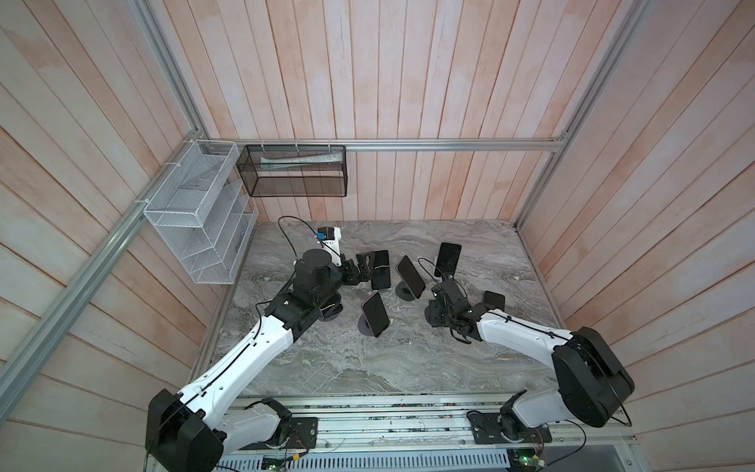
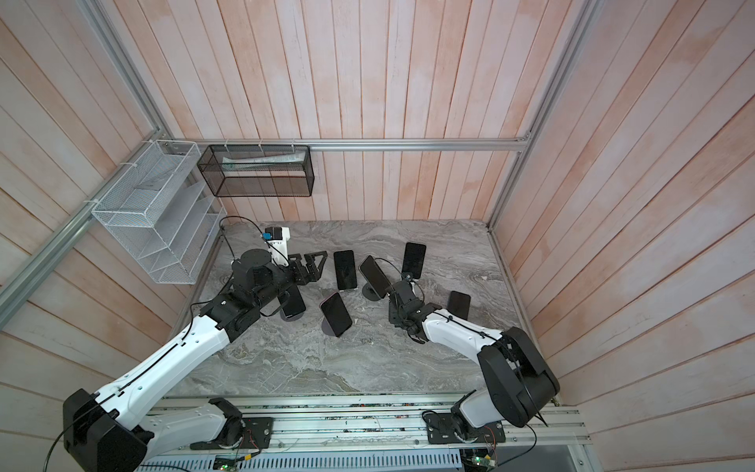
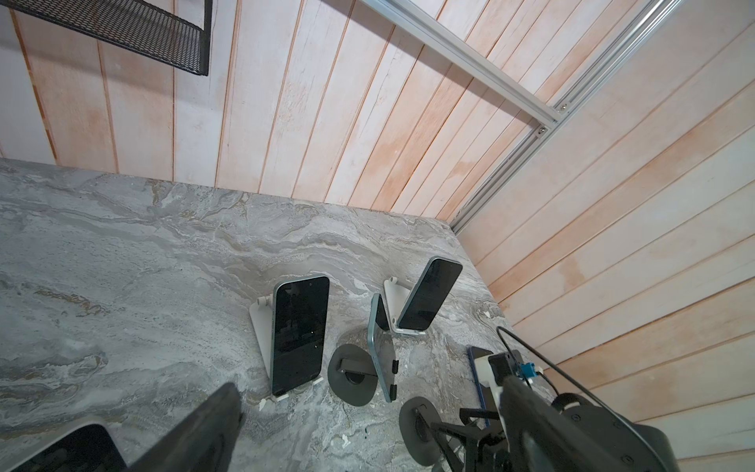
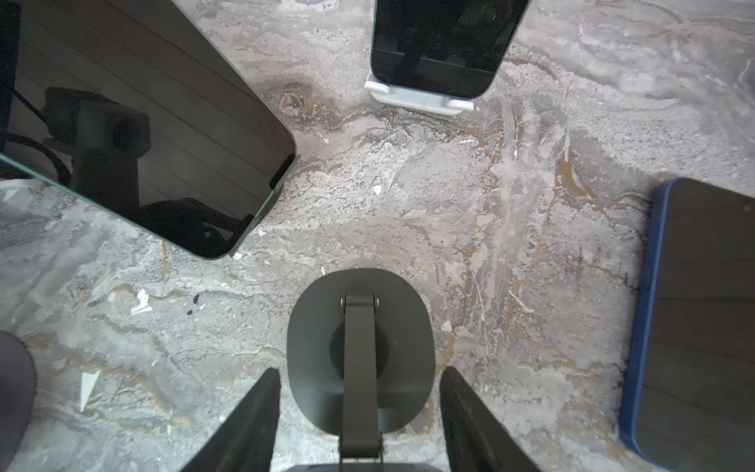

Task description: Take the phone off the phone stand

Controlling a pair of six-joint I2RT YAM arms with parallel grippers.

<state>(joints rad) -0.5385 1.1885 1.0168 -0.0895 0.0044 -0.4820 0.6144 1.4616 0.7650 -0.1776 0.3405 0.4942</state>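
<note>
Right tool, jaws parted, straddles the phone stand; blue phone lies flat just beside.

- The white-and-black left arm reaches forward from its base at the near edge, elbow raised, with its black wrist bent roughly level.
- The black two-fingered left hand points sideways toward the middle, fingers spread wide and holding nothing.
- The white-and-black right arm stretches inward, low.
- The black right hand points steeply down, its fingers parted and gripping nothing.
</note>
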